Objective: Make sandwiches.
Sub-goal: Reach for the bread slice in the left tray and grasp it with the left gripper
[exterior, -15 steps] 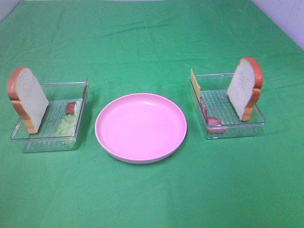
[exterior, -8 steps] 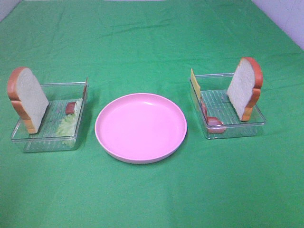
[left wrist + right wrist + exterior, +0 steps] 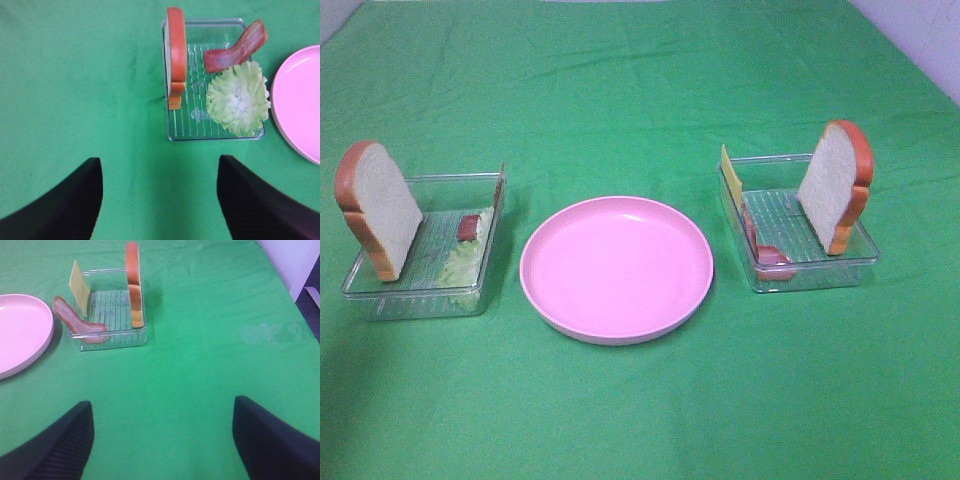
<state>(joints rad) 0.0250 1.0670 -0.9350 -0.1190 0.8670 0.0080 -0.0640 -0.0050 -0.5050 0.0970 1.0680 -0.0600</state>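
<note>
No stacked sandwich shows; the parts lie apart. The left clear tray [image 3: 450,181] holds an upright bread slice [image 3: 378,205], pale green lettuce [image 3: 463,262] and a bacon strip [image 3: 469,226]. The right clear tray [image 3: 815,281] holds an upright bread slice [image 3: 835,185], a yellow cheese slice [image 3: 730,178] and bacon [image 3: 770,257]. Neither gripper shows in the exterior view. In the left wrist view my left gripper [image 3: 160,200] is open and empty, short of the bread [image 3: 176,55] and lettuce [image 3: 237,97]. My right gripper [image 3: 162,440] is open and empty, well back from the cheese [image 3: 80,280] and bacon [image 3: 80,325].
A round pink plate [image 3: 616,268] sits between the two trays on the green cloth [image 3: 640,90], with nothing on it. Its rim shows in the left wrist view [image 3: 300,100] and the right wrist view [image 3: 20,330]. A white wall edge [image 3: 295,260] lies beyond the cloth's right side.
</note>
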